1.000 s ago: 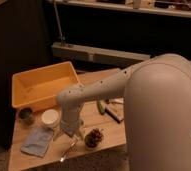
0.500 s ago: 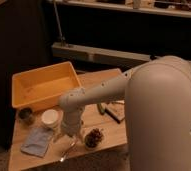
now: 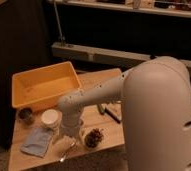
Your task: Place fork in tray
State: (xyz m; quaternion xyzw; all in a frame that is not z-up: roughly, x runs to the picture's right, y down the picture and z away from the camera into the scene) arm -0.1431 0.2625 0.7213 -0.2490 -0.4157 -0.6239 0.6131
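Observation:
The slim silvery fork (image 3: 67,150) lies slantwise on the wooden table near its front edge. My gripper (image 3: 70,135) hangs from the white arm just above the fork's far end, pointing down, open, with nothing in it. The big yellow-orange tray (image 3: 24,82) stands at the back left of the table, well behind and to the left of the gripper, and looks empty.
A white cup (image 3: 50,118) and a small dark cup (image 3: 25,115) stand left of the gripper, with a folded blue cloth (image 3: 37,141) in front of them. A brown pine-cone-like item (image 3: 94,137) lies to the right. A dark bar (image 3: 113,115) and a green-tipped tool (image 3: 102,108) lie beyond.
The arm has lowered the gripper a little toward the table front, closer to the fork. Nothing else has moved.

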